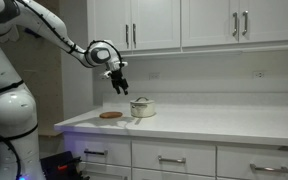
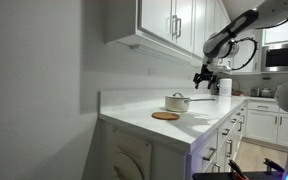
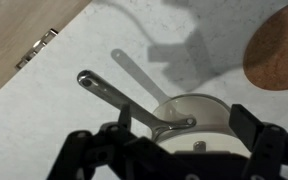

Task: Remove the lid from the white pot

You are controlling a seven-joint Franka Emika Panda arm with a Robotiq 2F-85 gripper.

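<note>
The white pot [image 1: 142,108] stands on the white counter with the pale lid [image 1: 141,100] on it; it also shows in the other exterior view [image 2: 177,103]. My gripper [image 1: 118,82] [image 2: 203,78] hangs open and empty above the pot, up and a little to one side, touching nothing. In the wrist view the pot [image 3: 212,100] lies below the open fingers [image 3: 184,118]. The lid [image 3: 209,125] sits on it with its small handle at the centre. A long metal handle [image 3: 114,92] sticks out from the pot.
A flat brown round disc [image 1: 110,115] [image 2: 165,116] [image 3: 279,45] lies on the counter [image 1: 214,125] beside the pot. White upper cabinets [image 1: 184,22] hang above and a wall stands behind. A drawer handle and the wooden floor show at the counter's border.
</note>
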